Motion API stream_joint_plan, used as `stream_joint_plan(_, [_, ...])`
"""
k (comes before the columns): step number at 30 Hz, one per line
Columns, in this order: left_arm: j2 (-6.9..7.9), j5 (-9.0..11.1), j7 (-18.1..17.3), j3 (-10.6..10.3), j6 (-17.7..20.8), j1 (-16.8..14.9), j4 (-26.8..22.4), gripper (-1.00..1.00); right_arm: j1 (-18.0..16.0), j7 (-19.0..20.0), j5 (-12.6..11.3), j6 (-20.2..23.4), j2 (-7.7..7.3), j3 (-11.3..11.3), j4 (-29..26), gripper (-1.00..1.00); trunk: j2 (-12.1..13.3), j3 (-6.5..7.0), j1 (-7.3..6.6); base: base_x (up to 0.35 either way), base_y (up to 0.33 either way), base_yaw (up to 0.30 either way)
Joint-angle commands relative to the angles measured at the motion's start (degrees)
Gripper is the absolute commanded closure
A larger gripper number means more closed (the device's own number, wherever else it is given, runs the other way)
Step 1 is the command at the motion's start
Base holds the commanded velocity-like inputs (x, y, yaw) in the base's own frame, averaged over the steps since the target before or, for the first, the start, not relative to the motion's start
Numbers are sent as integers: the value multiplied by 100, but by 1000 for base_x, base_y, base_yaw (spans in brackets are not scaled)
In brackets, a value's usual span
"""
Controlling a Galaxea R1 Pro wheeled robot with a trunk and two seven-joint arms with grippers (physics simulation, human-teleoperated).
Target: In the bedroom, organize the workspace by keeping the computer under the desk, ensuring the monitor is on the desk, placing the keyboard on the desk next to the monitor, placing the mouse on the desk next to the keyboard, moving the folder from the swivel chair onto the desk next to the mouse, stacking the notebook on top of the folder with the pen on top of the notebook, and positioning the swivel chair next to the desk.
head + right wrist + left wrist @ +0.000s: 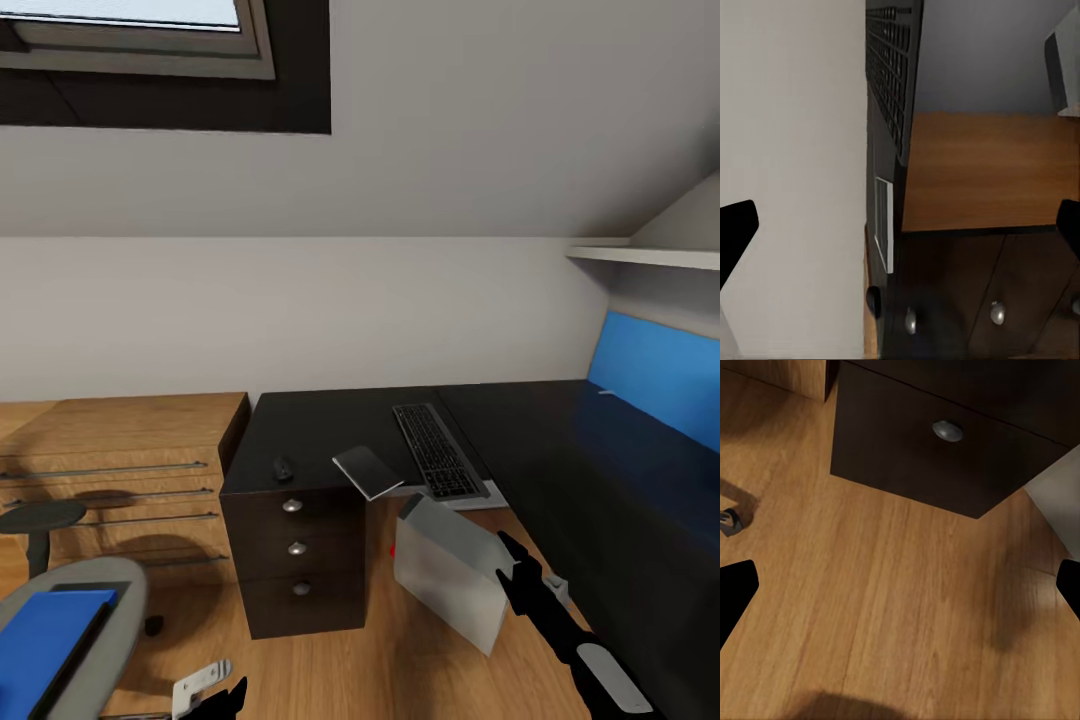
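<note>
Right gripper (508, 562): jaws spread wide, holding nothing, well short of the computer (447, 573), which stands tilted on the floor beneath the table (330, 425) edge. Left gripper (236, 692) jaws likewise open, empty, well apart. Right arm nearer.

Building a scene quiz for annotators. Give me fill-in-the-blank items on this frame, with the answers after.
1. The keyboard lies on the ___ with its near end past the edge.
2. The blue folder rests on the ___ seat.
3. The grey computer stands tilted on the ___.
4. The mouse sits above the unit with ___ drawer knobs.

Answers: desk; swivel chair; floor; three
</note>
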Motion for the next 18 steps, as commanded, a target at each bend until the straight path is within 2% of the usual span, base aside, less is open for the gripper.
stream_joint_plan(1, [-5, 59, -24, 23, 44, -2, -10, -100, -4, 4, -94, 99, 1, -16, 2, -100, -3, -6, 0, 0, 0, 0])
stream_joint_plan(5, [-1, 58, -30, 23, 40, -2, -11, -100, -4, 3, -211, 223, -3, -25, 1, -100, -3, -6, 0, 0, 0, 0])
stream_joint_plan(12, [7, 60, -41, 24, 35, -2, -5, -100, -4, 3, -244, 261, -8, -27, 1, -100, -3, -6, 0, 3, 0, 0])
stream_joint_plan(18, [12, 60, -49, 25, 35, -2, -3, -100, -4, 3, -244, 266, -8, -28, 1, -100, -3, -6, 0, 196, 0, 0])
